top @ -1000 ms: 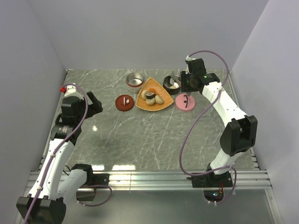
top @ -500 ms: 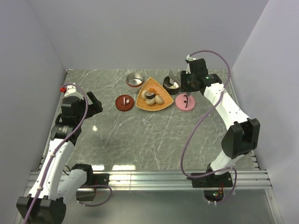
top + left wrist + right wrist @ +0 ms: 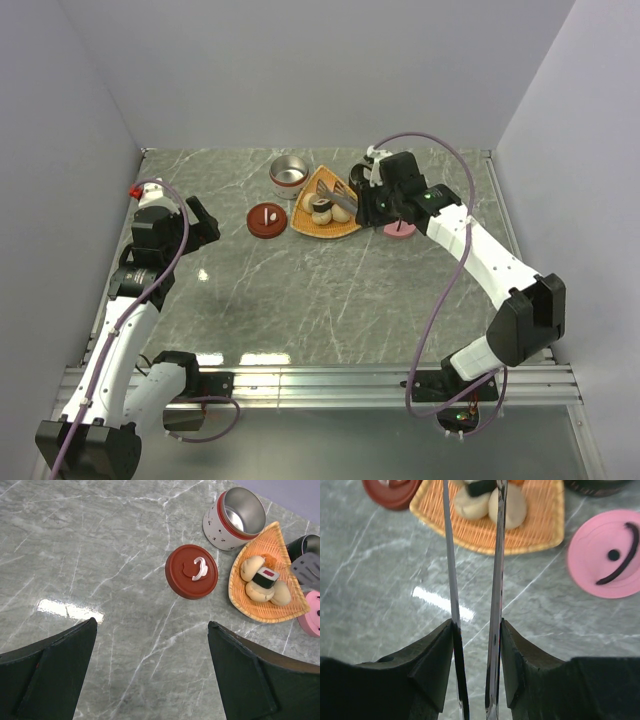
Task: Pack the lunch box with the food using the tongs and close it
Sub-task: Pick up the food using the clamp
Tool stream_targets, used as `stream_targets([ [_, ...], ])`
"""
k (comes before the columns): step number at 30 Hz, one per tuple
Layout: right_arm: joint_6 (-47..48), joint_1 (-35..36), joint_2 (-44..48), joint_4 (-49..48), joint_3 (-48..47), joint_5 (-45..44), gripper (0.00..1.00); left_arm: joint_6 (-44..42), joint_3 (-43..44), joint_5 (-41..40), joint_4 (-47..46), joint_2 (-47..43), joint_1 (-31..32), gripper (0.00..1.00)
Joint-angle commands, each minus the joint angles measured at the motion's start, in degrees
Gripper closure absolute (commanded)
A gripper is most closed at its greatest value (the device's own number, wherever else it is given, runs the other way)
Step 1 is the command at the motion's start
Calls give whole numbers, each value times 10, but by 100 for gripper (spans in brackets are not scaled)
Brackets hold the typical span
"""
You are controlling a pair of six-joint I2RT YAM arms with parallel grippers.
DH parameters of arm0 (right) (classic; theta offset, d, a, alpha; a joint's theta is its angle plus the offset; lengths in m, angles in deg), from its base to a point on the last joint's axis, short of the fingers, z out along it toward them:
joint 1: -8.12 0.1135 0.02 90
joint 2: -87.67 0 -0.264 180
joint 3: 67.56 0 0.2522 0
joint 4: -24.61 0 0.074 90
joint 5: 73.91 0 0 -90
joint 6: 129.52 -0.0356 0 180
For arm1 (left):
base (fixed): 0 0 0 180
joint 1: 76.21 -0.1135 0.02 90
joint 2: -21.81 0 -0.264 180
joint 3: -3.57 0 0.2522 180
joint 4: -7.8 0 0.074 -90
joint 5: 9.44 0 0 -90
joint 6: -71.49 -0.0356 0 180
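1. Now we see the right gripper point(image 3: 477, 625) holding the tongs point(image 3: 451, 570) loosely between its two fingers, so the two thin arms stand apart.
2. We see the tongs reach out over the orange tray point(image 3: 260, 612), with their ends by the food point(image 3: 265, 577).
3. We cannot tell if the tongs touch the food.
4. We count the food on the tray: one rice roll with a black band, three pale round lumps and a bit of orange, all huddled together.
5. We see the left gripper point(image 3: 152, 625) wide open, holding nothing, above the worktop point(image 3: 100, 540) and well apart from the tray.
6. We see a white pot point(image 3: 235, 517) standing open just beside the tray, and a red lid point(image 3: 191, 571) lying flat near it.
7. We see a black pot point(image 3: 310, 544) at the tray's other side, and a pink lid point(image 3: 612, 552) on the worktop near that corner.
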Motion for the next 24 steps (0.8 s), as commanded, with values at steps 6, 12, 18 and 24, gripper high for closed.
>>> stream_targets([
  [6,9,9,2,-43,17,31,52,3,-3,6,-17,-2,-3,1],
  [12,36,9,-18,-43,19,25,51,3,-3,3,-16,-3,-3,1],
  [18,60,9,-33,-47,29,8,50,3,0,1,-14,-3,-2,0],
  [24,73,9,-39,-47,36,5,50,4,0,2,-14,-1,-3,1],
])
